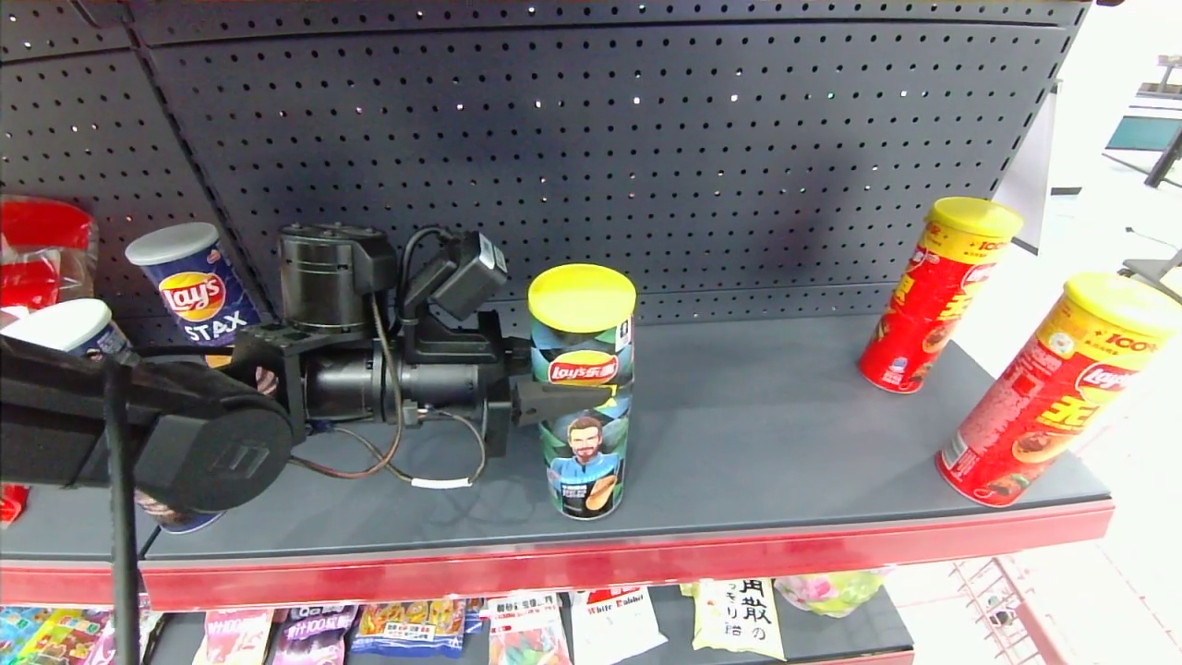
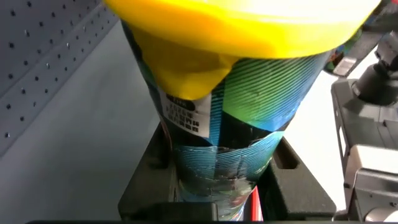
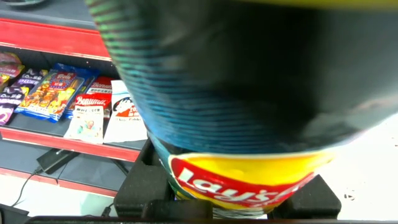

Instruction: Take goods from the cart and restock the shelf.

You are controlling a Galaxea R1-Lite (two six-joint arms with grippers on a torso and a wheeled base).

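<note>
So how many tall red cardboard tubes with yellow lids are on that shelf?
2. The rear red tube stands on the grey shelf, right side; the front red tube is at its right front corner. Others may be out of view.

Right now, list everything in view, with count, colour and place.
green-and-blue chip can: one, yellow lid, upright mid-shelf, in the left gripper
second chip can: one, blue-green with a yellow band, in the right gripper
red chip cans: two, yellow lids, right end of the shelf
blue chip cans: at least two, pale lids, left end, behind the left arm
red package: one, far left
snack bags: several, mixed colours, lower shelf
shelf: one, grey, red front edge, perforated back panel
left gripper: one, black, clamped on the green-and-blue chip can
right gripper: one, black, clamped on the second chip can
</note>
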